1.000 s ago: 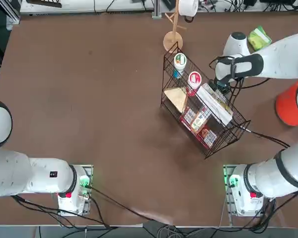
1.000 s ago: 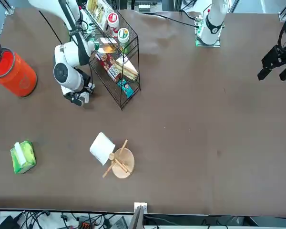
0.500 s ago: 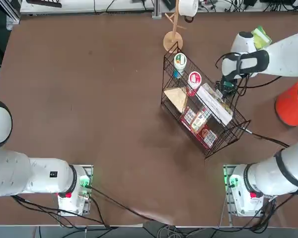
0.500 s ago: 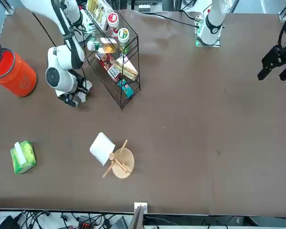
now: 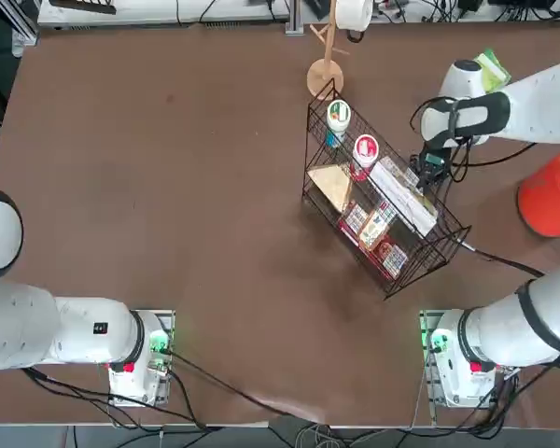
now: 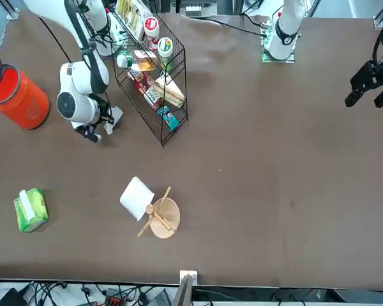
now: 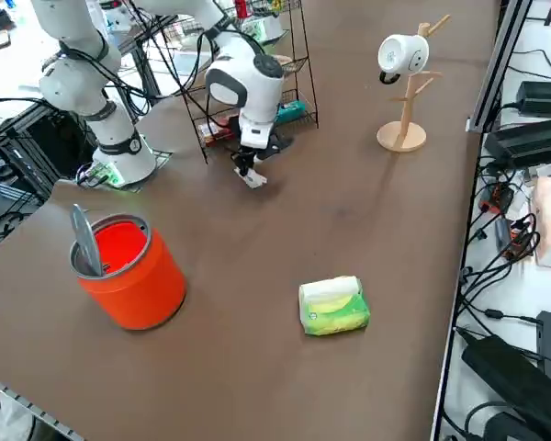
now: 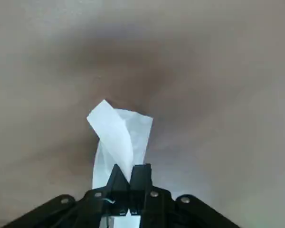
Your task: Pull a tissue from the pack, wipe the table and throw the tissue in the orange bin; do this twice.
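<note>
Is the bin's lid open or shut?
Open. The bin shows its orange inside from above, with the grey lid standing up at the rim. The right hand grips a tissue elsewhere.

White rounded right arm — black joint band, black cables, black hand.

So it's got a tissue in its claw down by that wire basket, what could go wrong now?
The right gripper pinches only one end of the tissue, so it might slip out while wiping. The arm works close beside the black wire basket and could bump it. The orange bin stands well away, so the tissue may drop on the way.
</note>
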### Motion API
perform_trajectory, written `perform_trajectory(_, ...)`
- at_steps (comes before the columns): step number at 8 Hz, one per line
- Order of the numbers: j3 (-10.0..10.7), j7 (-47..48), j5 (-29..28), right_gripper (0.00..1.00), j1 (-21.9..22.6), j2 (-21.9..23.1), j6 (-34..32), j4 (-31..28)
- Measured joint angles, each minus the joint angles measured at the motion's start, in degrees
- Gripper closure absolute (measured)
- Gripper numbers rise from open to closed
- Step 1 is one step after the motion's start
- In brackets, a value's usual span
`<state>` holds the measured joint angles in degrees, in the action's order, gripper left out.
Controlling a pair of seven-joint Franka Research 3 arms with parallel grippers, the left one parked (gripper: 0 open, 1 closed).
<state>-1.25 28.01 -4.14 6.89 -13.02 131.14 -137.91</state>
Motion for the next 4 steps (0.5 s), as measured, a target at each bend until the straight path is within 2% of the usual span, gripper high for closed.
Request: perform_trajectory(4, 0.0, -1.0, 1.7, 0.98, -1.2, 0.0, -0.6, -0.4)
